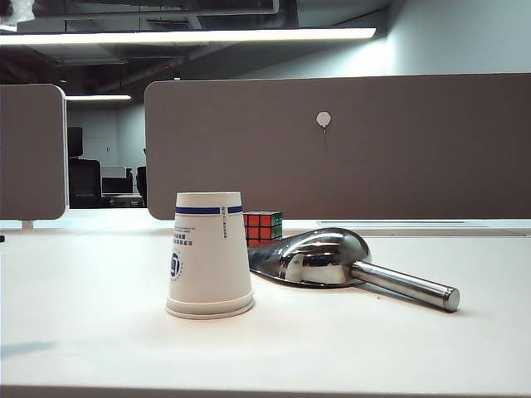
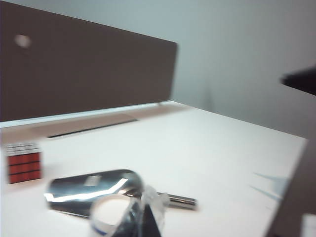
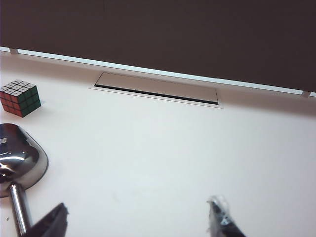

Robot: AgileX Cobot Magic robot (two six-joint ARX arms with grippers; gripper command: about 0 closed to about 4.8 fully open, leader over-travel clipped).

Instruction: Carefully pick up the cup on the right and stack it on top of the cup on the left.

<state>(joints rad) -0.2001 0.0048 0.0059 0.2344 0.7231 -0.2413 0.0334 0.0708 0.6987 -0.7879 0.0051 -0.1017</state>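
Cup, paper and tapered, sat inverted; we saw right gripper fingers apart, empty; left gripper shut, empty.

Your right gripper hangs above the table with fingers spread wide and empty; your left gripper shows one blurred fingertip, its fingers shut on nothing.

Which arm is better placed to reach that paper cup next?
Probably the left. The cup sits right beside the left hand in its wrist view. The right hand, fingers apart, faces only the scoop, the cube and bare table; no cup shows there.
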